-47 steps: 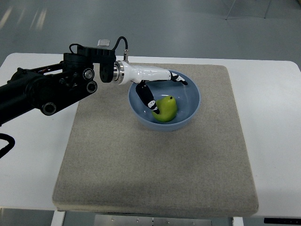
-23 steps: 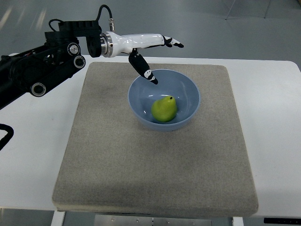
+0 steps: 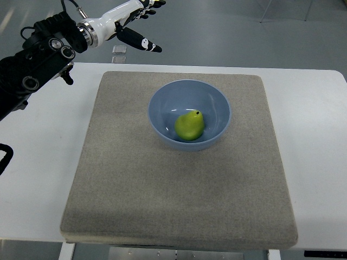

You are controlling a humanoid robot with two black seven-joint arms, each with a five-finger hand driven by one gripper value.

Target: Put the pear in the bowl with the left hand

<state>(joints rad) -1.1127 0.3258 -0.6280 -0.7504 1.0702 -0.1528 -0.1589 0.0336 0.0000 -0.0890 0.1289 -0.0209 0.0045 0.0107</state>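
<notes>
A green pear (image 3: 190,125) lies inside the blue bowl (image 3: 162,103), which stands on the grey mat near its far middle. My left hand (image 3: 146,24) is white with black fingertips. It is open and empty, raised high at the top left, well clear of the bowl and beyond the table's far edge. Its black arm comes in from the left edge. The right arm is out of view.
The grey mat (image 3: 179,189) covers most of the white table (image 3: 38,162). A small clear piece (image 3: 120,49) lies at the table's far edge below my hand.
My left hand has let go of the pear, lifted out of the bowl and drawn back up and to the left. The pear stays in the bowl.
</notes>
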